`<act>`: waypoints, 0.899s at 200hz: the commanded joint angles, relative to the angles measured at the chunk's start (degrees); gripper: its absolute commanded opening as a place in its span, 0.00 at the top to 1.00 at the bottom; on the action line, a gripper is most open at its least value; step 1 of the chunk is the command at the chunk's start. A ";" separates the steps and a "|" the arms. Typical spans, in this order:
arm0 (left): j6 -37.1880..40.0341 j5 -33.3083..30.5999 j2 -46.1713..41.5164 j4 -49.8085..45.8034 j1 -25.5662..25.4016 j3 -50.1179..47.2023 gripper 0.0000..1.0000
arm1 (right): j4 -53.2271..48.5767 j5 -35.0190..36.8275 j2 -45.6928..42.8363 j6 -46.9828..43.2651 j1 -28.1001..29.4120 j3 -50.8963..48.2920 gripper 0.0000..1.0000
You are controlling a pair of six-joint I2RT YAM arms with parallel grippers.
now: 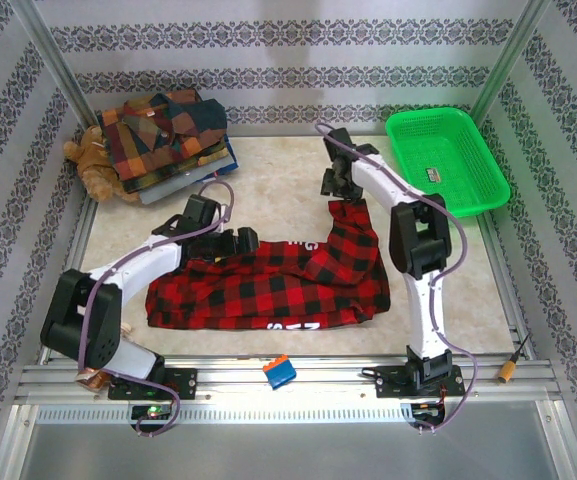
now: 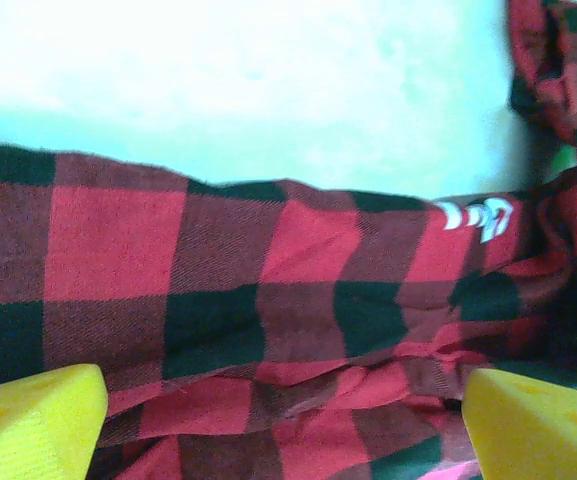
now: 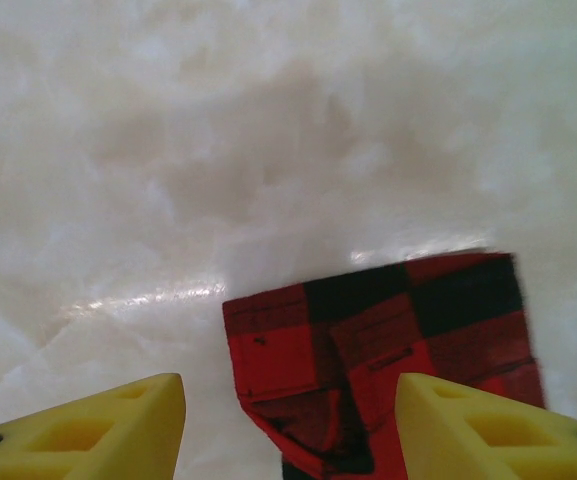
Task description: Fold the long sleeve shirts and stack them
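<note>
– Red-and-black shirt (image 1: 268,285) lies along the near edge of the table (image 1: 278,170), about the middle, half folded, with one sleeve (image 1: 353,235) running up toward the far side. What worries you?

– That sleeve. The right gripper (image 3: 288,392) hangs over its cuff (image 3: 388,320) with the jaws partly apart and nothing between them. The cuff lies flat on the bare surface beneath. If it closes from there, I think it may pinch only the hem, and thin flannel could slip out partway through a fold.

– And the left gripper (image 2: 283,380)?

– Spread wide, low over the shirt's far edge, holding nothing. The cloth under it is rumpled in layers. Closing there could catch two layers where one is wanted, and then the body would drag along with whatever is lifted.

– Would that spoil the stack?

– I judge so. A lopsided bundle set on the folded plaid shirts (image 1: 163,130) in the far left corner could tip them. That pile sits uneven and touches the teddy bear (image 1: 93,160).

– Anything else?

– Both arms work close over one garment. Pulling opposite ways would stretch it and undo the fold. The green basket (image 1: 448,160) at the far right corner is well apart, so I see no trouble there.
</note>
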 commanded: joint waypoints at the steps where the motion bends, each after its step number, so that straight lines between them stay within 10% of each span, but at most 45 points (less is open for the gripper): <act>1: 1.14 0.84 -2.56 -2.72 1.01 2.13 0.08 | -6.56 1.85 4.50 -0.84 1.31 4.97 0.44; 70: 1.92 0.12 -9.32 -7.29 5.22 2.22 0.07 | -14.98 6.27 12.27 0.93 1.89 12.39 0.56; 143: 5.21 0.67 -13.68 -11.63 12.37 2.15 0.07 | -14.39 5.69 12.89 2.53 1.72 10.97 1.00; 180: 6.49 0.63 -15.07 -13.31 15.15 3.04 0.07 | -10.53 6.49 5.69 -0.59 2.15 9.40 1.00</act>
